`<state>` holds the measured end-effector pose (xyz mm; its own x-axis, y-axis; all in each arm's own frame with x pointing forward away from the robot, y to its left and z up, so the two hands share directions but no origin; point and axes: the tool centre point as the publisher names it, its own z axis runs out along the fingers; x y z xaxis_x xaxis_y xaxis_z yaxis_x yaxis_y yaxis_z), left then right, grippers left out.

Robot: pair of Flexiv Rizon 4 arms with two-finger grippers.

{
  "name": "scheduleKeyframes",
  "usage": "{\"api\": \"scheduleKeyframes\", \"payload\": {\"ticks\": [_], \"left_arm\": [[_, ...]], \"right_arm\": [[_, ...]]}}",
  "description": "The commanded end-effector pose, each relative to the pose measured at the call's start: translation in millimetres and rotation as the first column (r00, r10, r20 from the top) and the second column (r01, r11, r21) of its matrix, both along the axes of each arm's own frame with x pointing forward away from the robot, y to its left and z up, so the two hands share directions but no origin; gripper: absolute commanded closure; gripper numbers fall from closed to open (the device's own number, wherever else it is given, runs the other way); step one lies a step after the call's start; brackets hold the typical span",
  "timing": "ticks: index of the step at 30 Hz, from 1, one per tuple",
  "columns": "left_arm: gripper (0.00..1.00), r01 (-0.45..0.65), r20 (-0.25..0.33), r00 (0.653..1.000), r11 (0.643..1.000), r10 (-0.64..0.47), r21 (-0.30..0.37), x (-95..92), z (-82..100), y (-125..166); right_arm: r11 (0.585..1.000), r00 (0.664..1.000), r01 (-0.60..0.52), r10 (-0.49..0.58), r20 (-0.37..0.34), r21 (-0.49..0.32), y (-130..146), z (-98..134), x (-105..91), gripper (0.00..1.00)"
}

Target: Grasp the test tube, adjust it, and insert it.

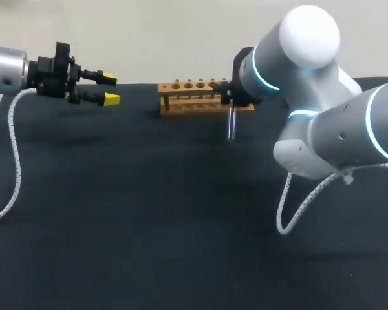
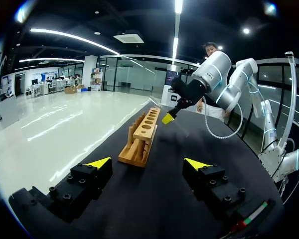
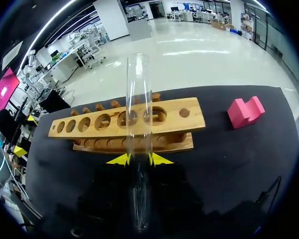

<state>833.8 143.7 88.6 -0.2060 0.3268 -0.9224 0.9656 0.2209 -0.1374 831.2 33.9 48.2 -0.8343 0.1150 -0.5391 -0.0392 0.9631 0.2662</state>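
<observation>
Left end effector apart at 10 o'clock; right end effector clamped on the test tube by the rack at 12 o'clock.

My left end effector hangs over the black worktop at its 10 o'clock, fingers spread wide, pointing at the wooden rack. The rack lies at the worktop's 12 o'clock, with a row of round holes along its top. My right arm comes in from 3 o'clock. Its end effector is at the rack's right end, yellow tips pinching the clear test tube from two sides. The tube is tilted, at the rack's 5 o'clock, just in front of it. A pink block lies past that end of the rack, apart from it.
</observation>
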Motion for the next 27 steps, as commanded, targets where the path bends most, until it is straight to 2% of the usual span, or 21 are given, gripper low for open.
{"api": "scheduleKeyframes", "payload": {"ticks": [1,27], "left_arm": [[0.00,0.001,0.003,1.000,1.000,-0.001,-0.002,-0.1,-0.8,0.7],[0.00,0.001,0.003,1.000,1.000,-0.001,-0.002,-0.1,-0.8,0.7]], "right_arm": [[0.998,0.996,0.055,-0.053,0.073,-0.023,-7.5,16.0,-25.2,1.00],[0.983,0.974,0.165,-0.151,0.172,-0.076,-33.0,56.7,-70.2,1.00]]}}
